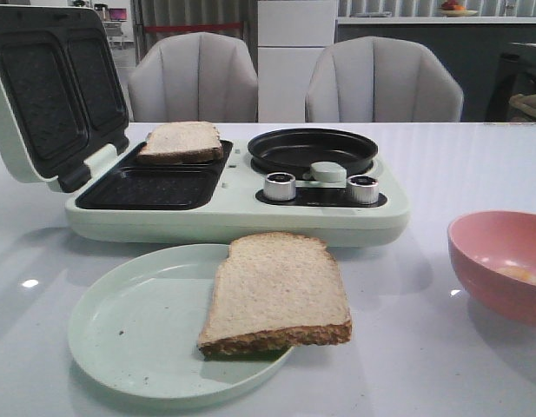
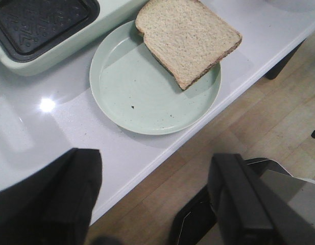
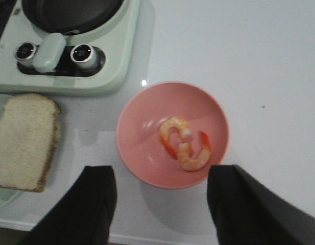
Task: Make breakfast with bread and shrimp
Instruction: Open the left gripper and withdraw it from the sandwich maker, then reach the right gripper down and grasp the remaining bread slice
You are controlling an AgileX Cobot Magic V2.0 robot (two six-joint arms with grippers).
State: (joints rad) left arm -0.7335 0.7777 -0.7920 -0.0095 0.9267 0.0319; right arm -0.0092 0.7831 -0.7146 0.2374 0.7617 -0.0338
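Note:
One bread slice (image 1: 276,291) lies on a pale green plate (image 1: 129,334) at the table's front, overhanging the plate's right rim; the same bread slice (image 2: 187,37) and bread slice (image 3: 23,140) show in both wrist views. A second bread slice (image 1: 181,142) rests in the far tray of the open sandwich maker (image 1: 233,208). Two curled orange-pink shrimp (image 3: 185,143) lie in a pink bowl (image 3: 142,148) at the front right, the bowl (image 1: 502,261) also in the front view. My left gripper (image 2: 154,199) is open, back over the table's front edge. My right gripper (image 3: 162,204) is open, just short of the bowl.
The sandwich maker's lid (image 1: 50,87) stands raised at the left. A black round pan (image 1: 313,149) sits on its right half, with two metal knobs (image 1: 281,185) in front. Two grey chairs (image 1: 194,78) stand behind the table. The table's front edge (image 2: 198,125) drops to a wooden floor.

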